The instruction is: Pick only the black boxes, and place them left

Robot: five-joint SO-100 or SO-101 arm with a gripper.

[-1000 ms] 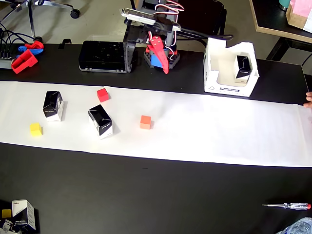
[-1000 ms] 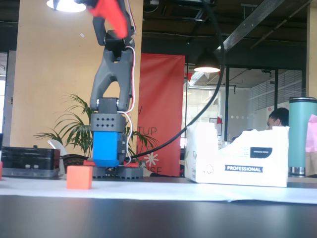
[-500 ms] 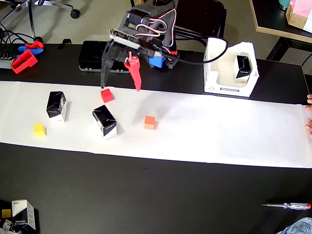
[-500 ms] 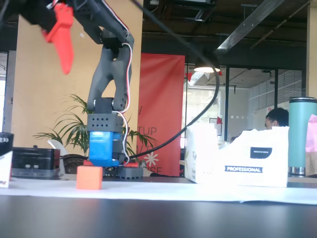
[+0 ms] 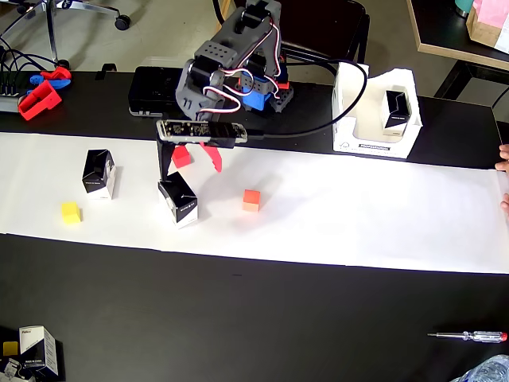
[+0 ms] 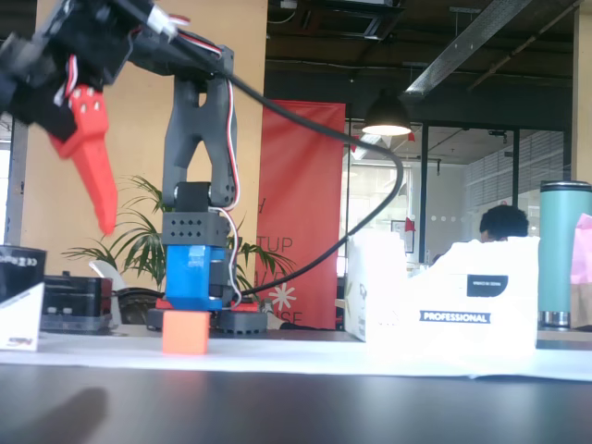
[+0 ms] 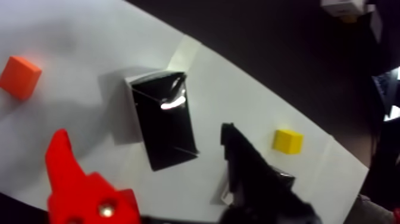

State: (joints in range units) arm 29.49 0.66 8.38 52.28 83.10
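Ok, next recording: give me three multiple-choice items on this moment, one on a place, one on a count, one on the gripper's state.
1. Where is the glossy black cardboard box at the overhead view's right?
A. inside the large white open-topped carton
B. on the white paper sheet
C. in the gripper

2. How many small coloured cubes lie on the paper?
A. one
B. two
C. four

3. The red-and-black gripper is:
A. shut on a box
B. open, empty
C. shut on a cube

Answers: 1 A, it stands between the carton's walls. 2 B, a yellow cube and an orange cube. 3 B, the wrist view shows its fingers spread above a black box.
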